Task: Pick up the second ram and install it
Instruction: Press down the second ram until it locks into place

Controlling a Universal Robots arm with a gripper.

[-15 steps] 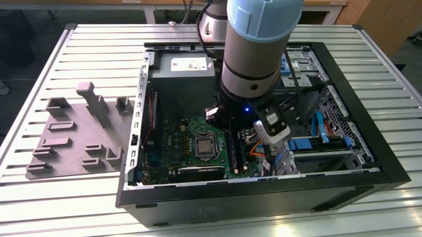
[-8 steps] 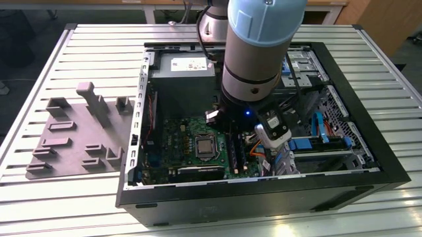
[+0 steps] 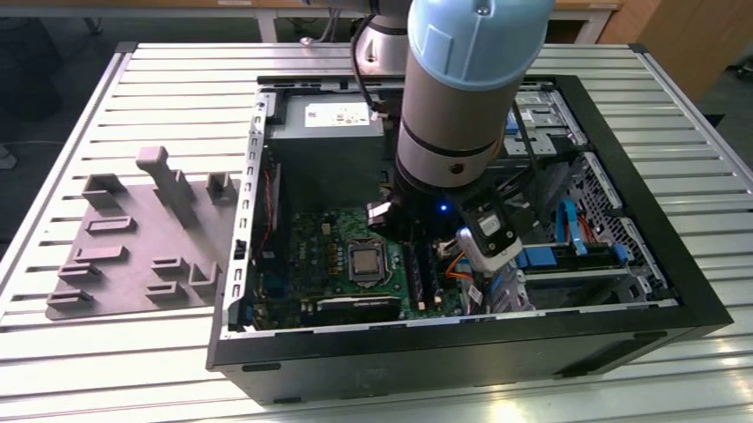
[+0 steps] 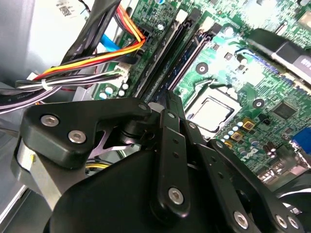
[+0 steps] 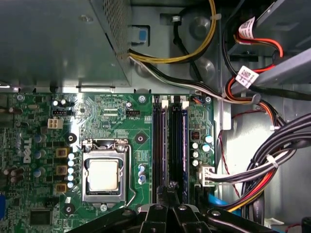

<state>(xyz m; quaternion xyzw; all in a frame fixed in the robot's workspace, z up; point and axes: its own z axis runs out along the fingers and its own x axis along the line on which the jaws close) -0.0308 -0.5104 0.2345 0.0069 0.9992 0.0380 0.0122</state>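
Ribbed metal table (image 3: 141,88) carries the open computer case (image 3: 659,291). The second ram (image 5: 184,145) is seen standing in its slot, its long axis running straight away from the tool (image 5: 167,194), which hangs just over its near end; its jaws are shut.

The ribbed metal bench (image 3: 176,62) is gleaming dully; the fixture plate (image 3: 130,247) is looking like matt grey plastic. The tool (image 4: 167,145) is showing smooth black links, the motherboard (image 5: 112,121) glossy green.
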